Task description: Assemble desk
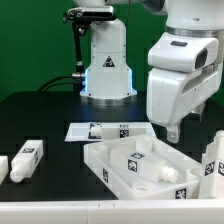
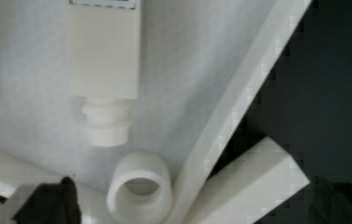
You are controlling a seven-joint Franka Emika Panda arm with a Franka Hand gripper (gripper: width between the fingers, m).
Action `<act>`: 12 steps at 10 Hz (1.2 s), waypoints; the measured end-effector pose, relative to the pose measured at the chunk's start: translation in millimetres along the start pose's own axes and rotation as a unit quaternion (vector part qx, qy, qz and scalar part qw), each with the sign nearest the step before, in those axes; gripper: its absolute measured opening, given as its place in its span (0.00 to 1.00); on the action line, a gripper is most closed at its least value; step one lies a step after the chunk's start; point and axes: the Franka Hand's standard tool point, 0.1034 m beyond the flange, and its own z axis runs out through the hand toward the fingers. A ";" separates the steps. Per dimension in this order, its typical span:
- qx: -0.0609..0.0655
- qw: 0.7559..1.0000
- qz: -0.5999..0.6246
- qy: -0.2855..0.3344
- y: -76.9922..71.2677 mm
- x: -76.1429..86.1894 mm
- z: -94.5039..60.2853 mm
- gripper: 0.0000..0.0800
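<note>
While the end effector (image 1: 171, 129) hangs open and empty just above the tabletop panel (image 1: 105, 172), no leg appears seated in its corner socket (image 2: 137, 186). One leg (image 2: 105, 60) lies inside the panel, and another leg (image 1: 28, 154) lies well apart from it on the table (image 1: 40, 110). Assembly looks barely begun.

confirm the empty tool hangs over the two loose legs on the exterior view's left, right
No: the empty tool hangs over the tabletop, toward the exterior view's right, not over the two loose legs, which lie on the left away from it. The exterior view shows this.
</note>
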 end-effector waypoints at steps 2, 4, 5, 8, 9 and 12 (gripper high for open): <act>0.004 1.000 0.001 -0.005 -0.7 -0.9 0.2 0.81; 0.004 1.000 0.001 -0.005 -0.7 -1.0 0.2 0.81; 0.004 1.000 0.004 -0.005 0.2 -1.6 -0.4 0.81; 0.004 0.992 0.126 -0.016 16.4 13.3 -30.7 0.81; 0.018 0.982 0.181 -0.043 22.4 24.8 -43.6 0.81; 0.011 0.968 0.247 -0.049 29.6 76.2 -45.0 0.81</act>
